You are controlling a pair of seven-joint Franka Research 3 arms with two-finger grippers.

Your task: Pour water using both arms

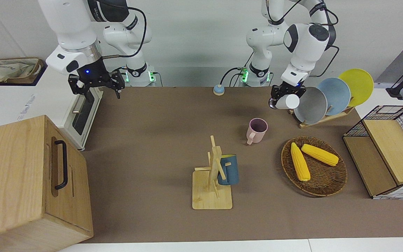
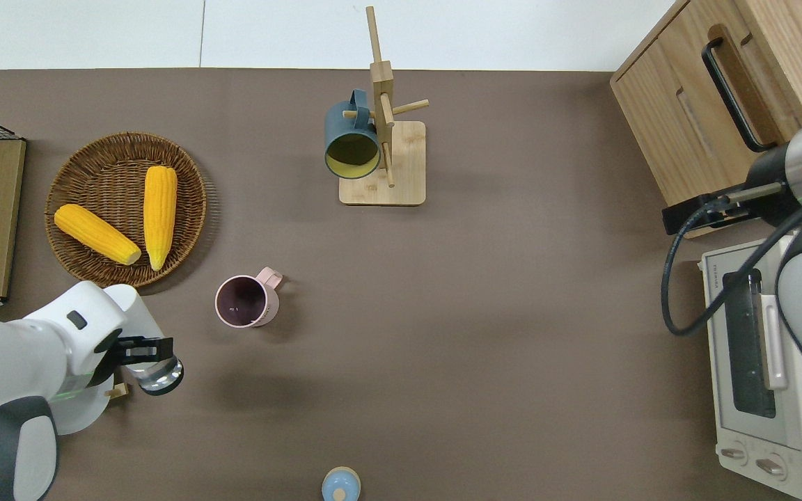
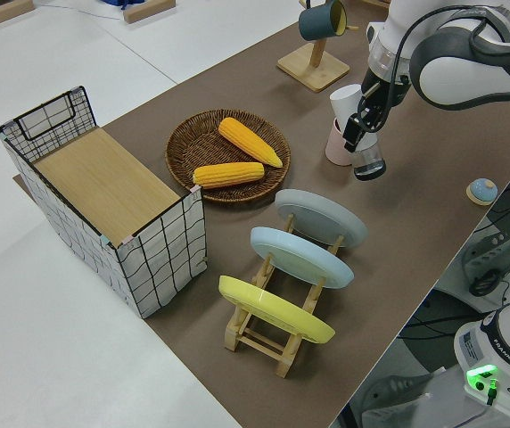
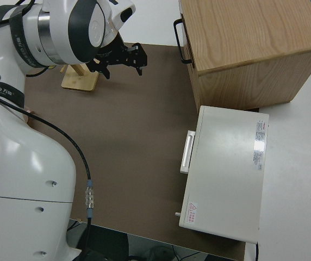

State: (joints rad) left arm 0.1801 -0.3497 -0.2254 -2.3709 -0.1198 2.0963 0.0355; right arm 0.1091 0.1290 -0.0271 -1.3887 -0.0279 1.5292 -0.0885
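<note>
My left gripper (image 1: 284, 95) (image 2: 152, 356) (image 3: 363, 134) is shut on a white container with a clear end, held tilted in the air. It is over the table mat near the robots. An empty pink mug (image 1: 257, 129) (image 2: 244, 300) (image 3: 333, 147) stands upright a little farther from the robots. My right gripper (image 1: 98, 89) (image 4: 122, 64) hangs open and empty at the right arm's end, over the corner of the toaster oven (image 1: 82, 112) (image 2: 756, 348) (image 4: 226, 174). Water is out of view.
A blue mug (image 1: 227, 169) (image 2: 352, 142) hangs on a wooden mug tree (image 1: 212, 189). A wicker basket (image 1: 324, 185) holds two corn cobs. A plate rack (image 3: 282, 294), a wire crate (image 3: 112, 205), a wooden cabinet (image 1: 23, 182) and a small blue knob (image 1: 218, 90) stand around.
</note>
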